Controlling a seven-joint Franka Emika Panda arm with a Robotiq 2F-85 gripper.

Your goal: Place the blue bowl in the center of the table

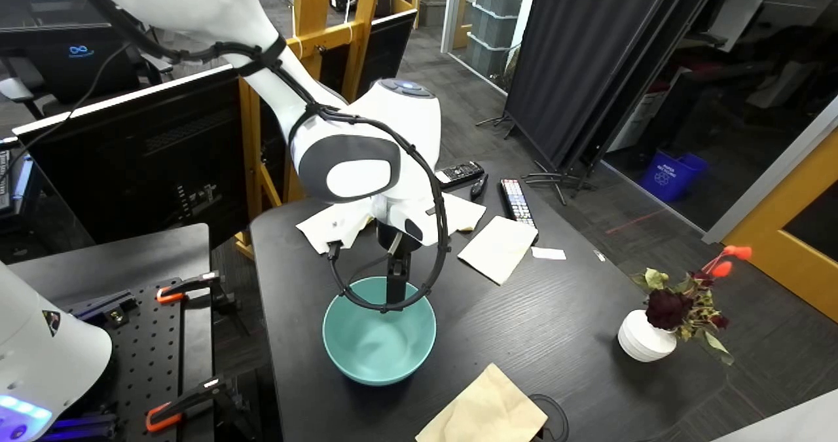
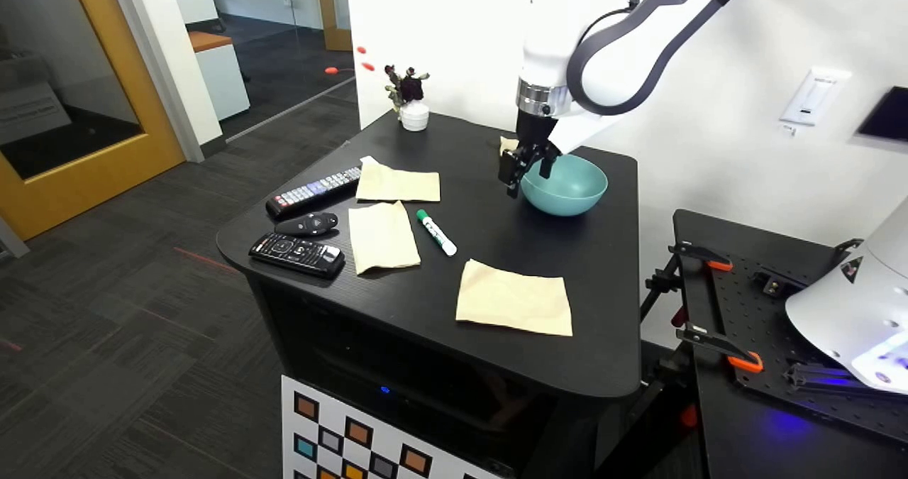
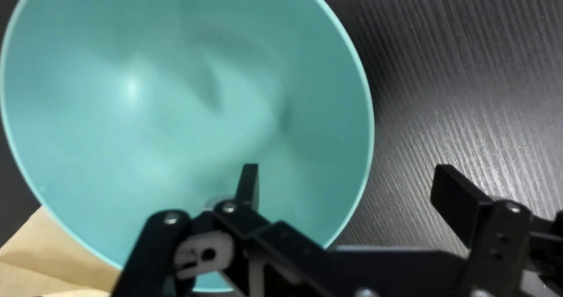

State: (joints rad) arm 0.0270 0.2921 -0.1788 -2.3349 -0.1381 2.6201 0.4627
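- My gripper (image 3: pixel 346 169) has its jaws spread far apart, gripping nothing, at the 4 o'clock rim of the blue bowl (image 3: pixel 176 134) in the wrist view.
- One of its fingers (image 3: pixel 250 182) hangs over the bowl's inside and the other over the table (image 3: pixel 422 90), the rim running between; whether the inner one touches the bowl I cannot tell.
- In an exterior view, the blue bowl (image 2: pixel 565 194) sits upright on the table, about 2 o'clock from the table's middle.
- I see a white vase (image 2: pixel 414 118) of flowers (image 2: pixel 410 90) there at 10 o'clock from the bowl, and a green-capped marker (image 2: pixel 437 233) at 8 o'clock.
- Three black remotes (image 2: pixel 305 224) lie near the table's edge toward 9 o'clock, with two paper sheets (image 2: pixel 386 234) between them and the bowl and a third sheet (image 2: pixel 516 299) at 7 o'clock.
- A brown sheet (image 3: pixel 57 253) borders the bowl in the wrist view, between 7 and 8 o'clock, partly behind it.
- My white arm (image 1: pixel 376 124) slants down from 11 o'clock in an exterior view.
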